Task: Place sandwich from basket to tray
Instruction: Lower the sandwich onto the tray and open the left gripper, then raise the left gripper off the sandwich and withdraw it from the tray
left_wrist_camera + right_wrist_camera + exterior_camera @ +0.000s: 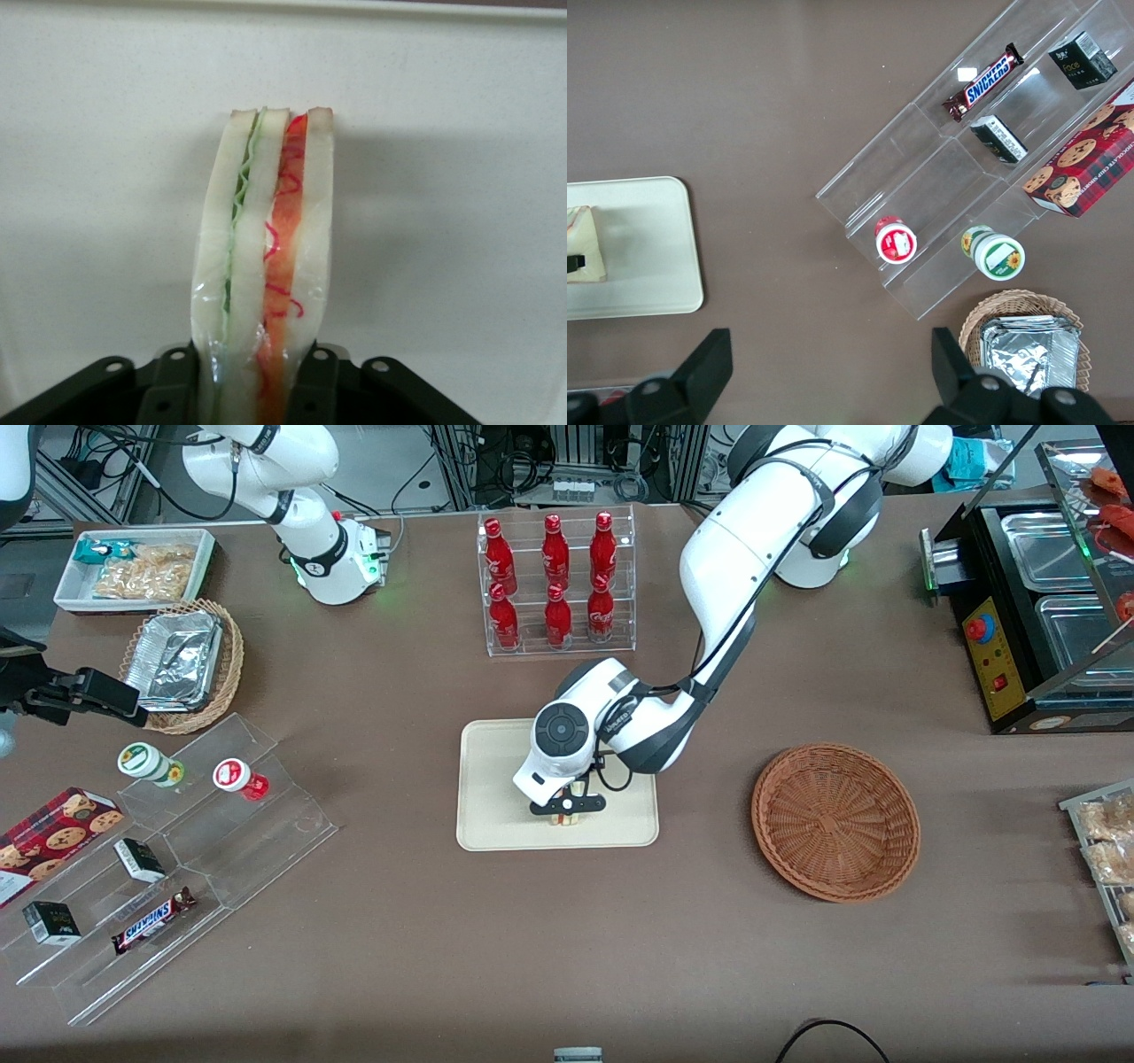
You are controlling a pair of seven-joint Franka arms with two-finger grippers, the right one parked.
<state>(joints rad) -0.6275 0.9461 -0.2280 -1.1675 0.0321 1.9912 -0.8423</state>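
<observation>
Gripper (568, 804) hangs low over the tray (496, 824), close to the tray's middle in the front view, its fingers (312, 390) pinching the sandwich (266, 257) from both flat sides. In the wrist view the sandwich stands on edge between the black finger mounts, white bread outside, green and red-orange filling in stripes, with the cream tray floor all around it; whether its edge touches the floor cannot be told.

Going down in size: the left arm (744, 576) reaches in from 1 o'clock. The tray lies at the table's centre. The basket (835, 821) sits well apart at 3 o'clock from the tray, toward the working arm's end, with nothing in it. The bottle rack (558, 584) stands at 12 o'clock from the tray, farther from the front camera. The sandwich is smallest, mostly hidden under the gripper in the front view.
</observation>
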